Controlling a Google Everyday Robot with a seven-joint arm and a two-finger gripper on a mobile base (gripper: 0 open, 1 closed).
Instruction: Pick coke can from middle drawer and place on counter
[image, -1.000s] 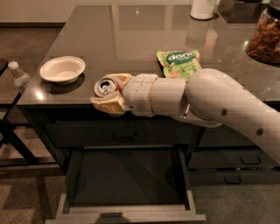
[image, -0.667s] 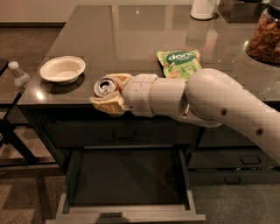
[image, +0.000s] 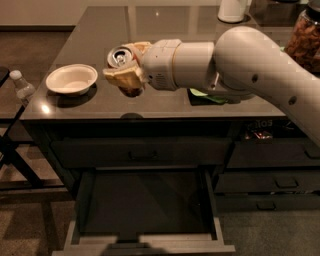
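My gripper (image: 126, 65) is shut on the coke can (image: 120, 56), whose silver top with pull tab shows between the tan fingers (image: 124, 76). It holds the can over the counter (image: 100, 35), just right of the white bowl; the can does not touch the surface. The white arm (image: 240, 60) reaches in from the right. The middle drawer (image: 145, 200) stands pulled open below the counter's front edge, and its dark bottom holds nothing.
A white bowl (image: 71, 79) sits on the counter's left front. A green packet (image: 205, 95) is mostly hidden under the arm. A white jug (image: 233, 10) and a snack jar (image: 306, 35) stand at the back right. A clear plastic bottle (image: 22, 86) stands off the left.
The gripper with the can has lifted and moved farther back over the counter, away from the front edge. The drawer remains open.
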